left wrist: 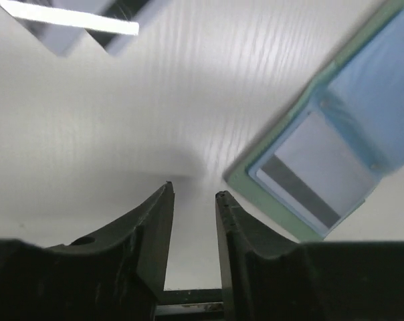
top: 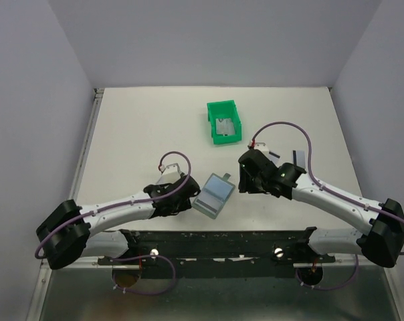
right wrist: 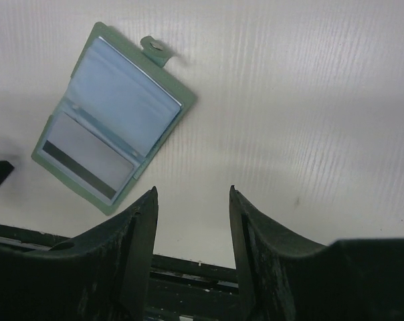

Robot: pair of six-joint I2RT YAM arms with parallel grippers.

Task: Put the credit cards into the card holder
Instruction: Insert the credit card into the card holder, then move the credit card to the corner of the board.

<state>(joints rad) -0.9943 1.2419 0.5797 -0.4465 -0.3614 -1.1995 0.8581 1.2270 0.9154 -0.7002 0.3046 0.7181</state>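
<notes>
Loose credit card (top: 297, 155) flat on counter (top: 142, 127): likely thin, stiff, slippery; pinch long edges. Both empty: left fingers (left wrist: 158, 227) slightly apart, right fingers (right wrist: 138, 234) wide.

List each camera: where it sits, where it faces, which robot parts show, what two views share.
Top external: above and behind the bases, looking down on the table, left arm, right arm, green bin and card holder.
Left wrist: on the left arm, facing down past its slightly parted jaws.
Right wrist: on the right arm, facing down past its open jaws.
Shared: both wrist views show the card holder with a credit card inside.
</notes>
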